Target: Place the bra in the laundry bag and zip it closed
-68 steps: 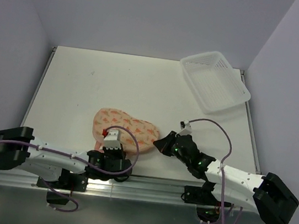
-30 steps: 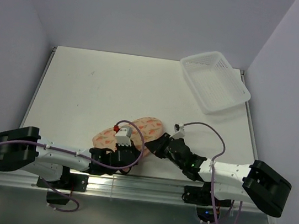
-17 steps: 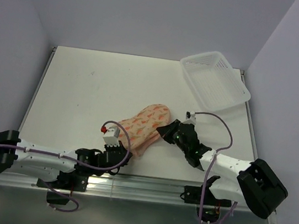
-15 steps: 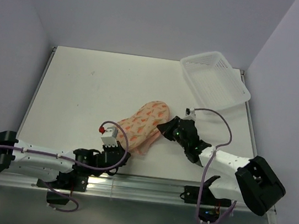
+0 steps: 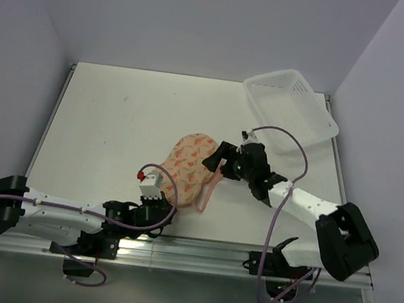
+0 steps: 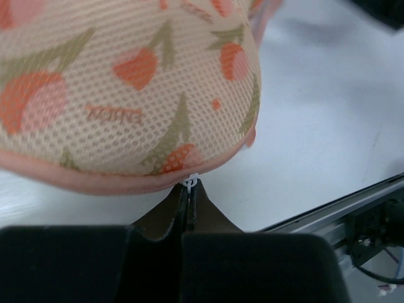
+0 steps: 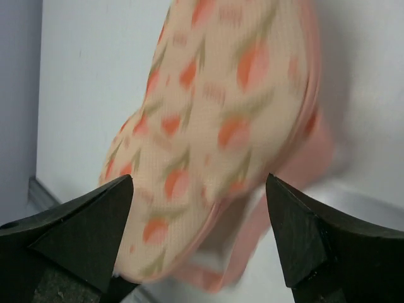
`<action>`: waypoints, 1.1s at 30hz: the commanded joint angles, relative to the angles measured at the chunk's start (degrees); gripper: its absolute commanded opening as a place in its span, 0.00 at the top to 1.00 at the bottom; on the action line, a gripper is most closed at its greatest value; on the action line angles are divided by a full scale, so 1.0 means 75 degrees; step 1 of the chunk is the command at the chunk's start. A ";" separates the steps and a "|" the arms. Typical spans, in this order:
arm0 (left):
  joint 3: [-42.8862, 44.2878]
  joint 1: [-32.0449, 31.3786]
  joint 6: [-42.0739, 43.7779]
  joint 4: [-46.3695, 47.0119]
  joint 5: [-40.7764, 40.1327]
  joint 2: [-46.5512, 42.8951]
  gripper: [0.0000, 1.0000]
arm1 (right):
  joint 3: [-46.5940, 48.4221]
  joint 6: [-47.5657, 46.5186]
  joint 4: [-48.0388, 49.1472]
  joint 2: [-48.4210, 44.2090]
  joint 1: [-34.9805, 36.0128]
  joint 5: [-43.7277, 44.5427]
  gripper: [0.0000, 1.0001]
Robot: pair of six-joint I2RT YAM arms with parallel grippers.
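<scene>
The laundry bag (image 5: 187, 166), a cream pouch with orange print, lies near the table's front, one lobe pointing away from me. My left gripper (image 5: 162, 208) is shut on the white zipper pull (image 6: 191, 181) at the bag's near pink edge (image 6: 95, 183). My right gripper (image 5: 214, 161) is open at the bag's right side, its fingers straddling the far lobe (image 7: 221, 113). Pale pink fabric (image 7: 309, 158) shows under that lobe's gaping edge, and a pink strip (image 5: 210, 187) trails along the bag's right side. I cannot tell whether it is the bra. The rest of the bra is hidden.
A white plastic lattice basket (image 5: 290, 110) sits tilted at the far right corner. The table's metal front rail (image 6: 353, 202) runs close behind the left gripper. Purple walls close in the table on three sides.
My right gripper has opened and moved away from me along the bag. The bag's far lobe has swung left. The left gripper stays shut at the near edge.
</scene>
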 commanded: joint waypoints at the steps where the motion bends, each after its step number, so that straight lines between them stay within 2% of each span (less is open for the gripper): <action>1: 0.1165 -0.0060 0.0928 0.1384 0.0042 0.0895 1.00 | -0.1029 0.0599 0.0540 -0.1382 0.0453 -0.0105 0.07; 5: 0.1682 0.0127 0.1353 0.2018 0.0310 0.1658 1.00 | -0.2342 0.1713 0.0684 -0.2968 0.1821 0.1030 0.07; 6: 0.1752 0.0185 0.1365 0.2088 0.0346 0.1833 1.00 | -0.2750 0.2202 0.0672 -0.3237 0.2034 0.1496 0.07; 10: 0.1706 0.0209 0.1342 0.2428 0.0592 0.2033 1.00 | -0.3515 0.3015 0.0905 -0.4503 0.2412 0.2133 0.11; 12: 0.1648 0.0221 0.1330 0.2475 0.0755 0.2115 1.00 | -0.3447 0.3004 0.0907 -0.4541 0.2400 0.2239 0.13; 16: 0.1577 0.0174 0.1295 0.2581 0.0909 0.2174 1.00 | -0.3072 0.2992 0.1326 -0.3794 0.2400 0.2100 0.19; 20: 0.1565 0.0139 0.1376 0.2628 0.0897 0.2104 1.00 | -0.3001 0.3355 0.2264 -0.2878 0.2400 0.1713 0.33; 21: 0.1554 0.0139 0.1411 0.2639 0.0909 0.2104 1.00 | -0.3059 0.3529 0.2463 -0.2645 0.2400 0.1689 0.46; 23: 0.1542 0.0139 0.1447 0.2570 0.0909 0.2104 1.00 | -0.2966 0.3543 0.2676 -0.2514 0.2400 0.1770 0.64; 24: 0.1496 0.0139 0.1447 0.2442 0.0897 0.2081 1.00 | -0.2919 0.3473 0.2618 -0.2479 0.2400 0.1817 0.80; 27: 0.1251 0.0139 0.1400 0.2067 0.0745 0.1813 1.00 | -0.2743 0.3170 0.2431 -0.2420 0.2272 0.1876 0.99; 33: 0.0092 0.0139 0.0535 0.0649 0.0242 0.0187 1.00 | -0.2485 0.2209 0.2044 -0.2233 0.0880 0.0788 1.00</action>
